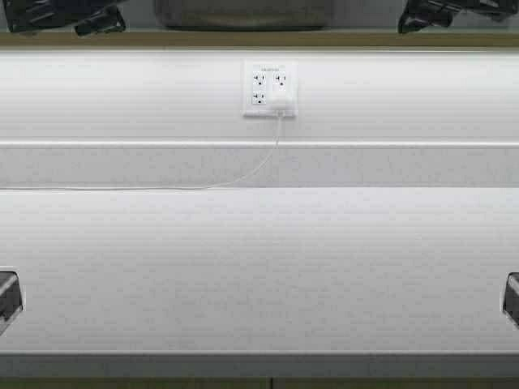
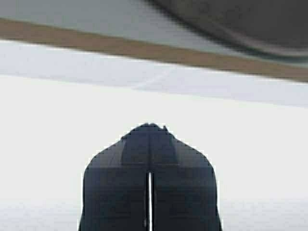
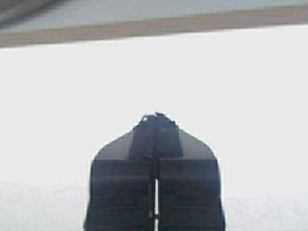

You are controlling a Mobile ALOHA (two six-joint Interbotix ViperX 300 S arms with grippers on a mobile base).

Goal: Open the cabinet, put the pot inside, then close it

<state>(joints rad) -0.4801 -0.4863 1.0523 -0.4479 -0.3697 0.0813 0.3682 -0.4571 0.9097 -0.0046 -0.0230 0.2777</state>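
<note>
Both hands, left hand (image 2: pixel 149 192) and right hand (image 3: pixel 155 192), are moving, clenched and empty, high over the white tabletop (image 1: pixel 259 267); the pot (image 1: pixel 243 12) sits inside the open cabinet (image 1: pixel 259 39) above.

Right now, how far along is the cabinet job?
Done: the pot sits inside the cabinet, on its bottom shelf. In hand: nothing; the left tool and right tool are shut, empty, flanking the pot. Left: closing the doors, which are out of view.

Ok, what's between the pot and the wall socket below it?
High view: only the cabinet's wooden edge and bare wall between pot and socket.
</note>
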